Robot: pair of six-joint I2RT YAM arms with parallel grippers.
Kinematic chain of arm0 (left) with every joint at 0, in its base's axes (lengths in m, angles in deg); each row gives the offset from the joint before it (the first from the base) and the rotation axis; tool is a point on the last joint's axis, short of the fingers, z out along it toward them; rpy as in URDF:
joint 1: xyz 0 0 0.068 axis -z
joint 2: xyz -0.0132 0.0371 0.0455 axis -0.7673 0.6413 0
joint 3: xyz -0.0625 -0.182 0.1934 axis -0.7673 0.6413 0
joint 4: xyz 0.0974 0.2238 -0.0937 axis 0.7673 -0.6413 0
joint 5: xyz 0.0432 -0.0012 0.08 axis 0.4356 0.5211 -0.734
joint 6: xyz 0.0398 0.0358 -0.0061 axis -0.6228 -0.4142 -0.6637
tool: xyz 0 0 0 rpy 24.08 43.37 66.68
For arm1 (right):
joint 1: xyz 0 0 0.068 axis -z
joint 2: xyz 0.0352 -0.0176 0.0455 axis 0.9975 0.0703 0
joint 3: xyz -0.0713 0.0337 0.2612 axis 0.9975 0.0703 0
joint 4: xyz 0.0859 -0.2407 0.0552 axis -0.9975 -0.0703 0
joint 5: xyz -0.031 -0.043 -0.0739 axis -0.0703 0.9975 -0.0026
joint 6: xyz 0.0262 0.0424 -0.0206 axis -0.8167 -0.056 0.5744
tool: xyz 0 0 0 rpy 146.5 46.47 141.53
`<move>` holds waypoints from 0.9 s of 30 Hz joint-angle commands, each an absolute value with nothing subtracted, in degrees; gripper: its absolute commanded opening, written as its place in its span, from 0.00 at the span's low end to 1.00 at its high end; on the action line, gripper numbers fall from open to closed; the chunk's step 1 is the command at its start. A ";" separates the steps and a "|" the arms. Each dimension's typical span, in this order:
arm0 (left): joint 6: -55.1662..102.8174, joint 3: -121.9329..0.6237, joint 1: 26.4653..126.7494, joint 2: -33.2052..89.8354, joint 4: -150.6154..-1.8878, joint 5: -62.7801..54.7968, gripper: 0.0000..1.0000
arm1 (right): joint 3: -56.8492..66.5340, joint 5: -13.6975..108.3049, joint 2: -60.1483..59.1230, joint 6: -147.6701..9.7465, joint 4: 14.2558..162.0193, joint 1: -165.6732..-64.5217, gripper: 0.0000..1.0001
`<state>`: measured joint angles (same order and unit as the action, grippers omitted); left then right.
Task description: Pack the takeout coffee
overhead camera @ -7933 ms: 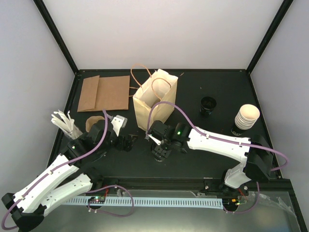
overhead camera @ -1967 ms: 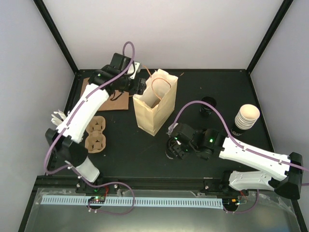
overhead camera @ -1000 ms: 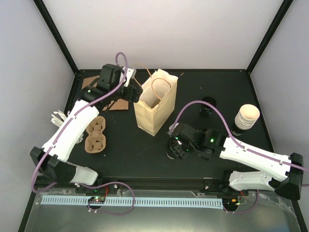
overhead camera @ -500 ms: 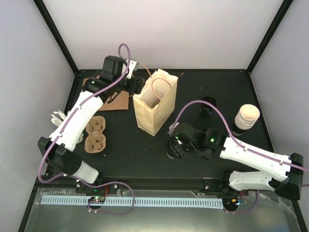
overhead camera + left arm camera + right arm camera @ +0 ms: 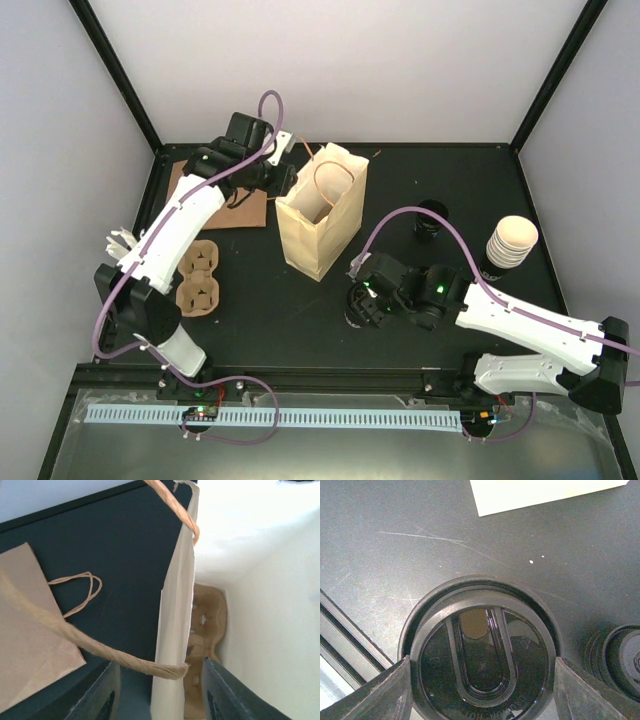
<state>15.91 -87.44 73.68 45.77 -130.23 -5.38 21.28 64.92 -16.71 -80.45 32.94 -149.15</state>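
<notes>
Where the right hand (image 5: 481, 692) straddles it, black lid (image 5: 480, 630) embossing unreadable.

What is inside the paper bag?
A brown cup carrier lies at the bottom of the bag. The bag's near wall covers part of it, so whether anything else is in there cannot be seen.

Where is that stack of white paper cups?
In the overhead view, the stack of white paper cups stands near the right edge of the table, just right of the black lids and well right of the paper bag.
</notes>
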 commanded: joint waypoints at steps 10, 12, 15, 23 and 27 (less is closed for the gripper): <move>11.59 -93.57 73.40 51.28 -136.29 0.47 0.14 | 18.46 65.42 -16.64 -80.68 31.99 -148.77 0.64; 10.60 -93.65 73.40 51.35 -136.78 0.56 0.02 | 18.21 65.58 -16.78 -80.86 31.43 -148.73 0.64; 10.52 -93.22 73.41 50.09 -136.83 -0.76 0.02 | 17.98 66.01 -17.14 -81.41 30.44 -148.70 0.64; 8.50 -85.03 73.48 38.86 -132.86 -1.56 0.02 | 17.54 68.93 -18.24 -84.37 27.01 -147.84 0.62; 8.37 -79.94 73.49 33.19 -131.87 -0.92 0.02 | 17.48 69.55 -19.55 -85.36 25.62 -146.70 0.61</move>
<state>9.83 -82.90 73.68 38.45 -133.97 -1.53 19.33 67.13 -17.32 -83.34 27.92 -147.75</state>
